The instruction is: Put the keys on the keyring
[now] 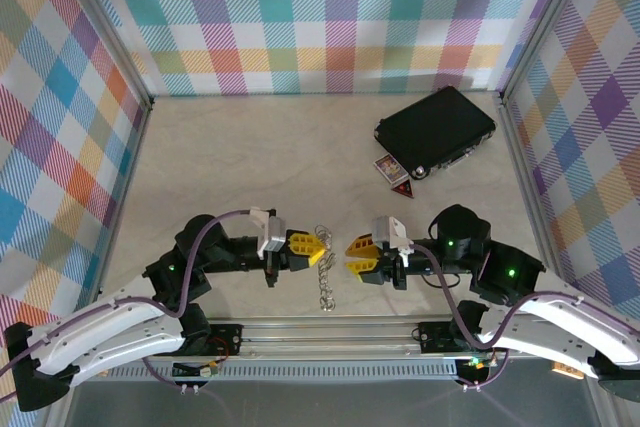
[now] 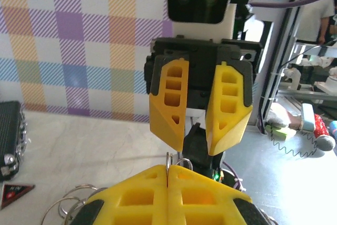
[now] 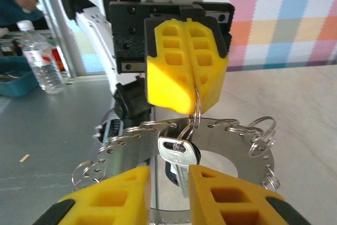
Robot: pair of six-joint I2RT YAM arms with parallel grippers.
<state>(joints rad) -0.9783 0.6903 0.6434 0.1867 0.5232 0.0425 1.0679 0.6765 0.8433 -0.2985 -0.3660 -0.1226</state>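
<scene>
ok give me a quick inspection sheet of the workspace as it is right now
surface: beige table, no damage seen
job's things: keyring hangs from the left gripper; key sits against it, just ahead of the right gripper's fingers; cannot tell if it is threaded on
clutter: black case, small card and red triangle, far right
grippers: left gripper shut on a ring of the keyring; right gripper open, facing it
cables: purple cable along each arm, no snag seen
surroundings: plaid walls; water bottle outside the cell
</scene>
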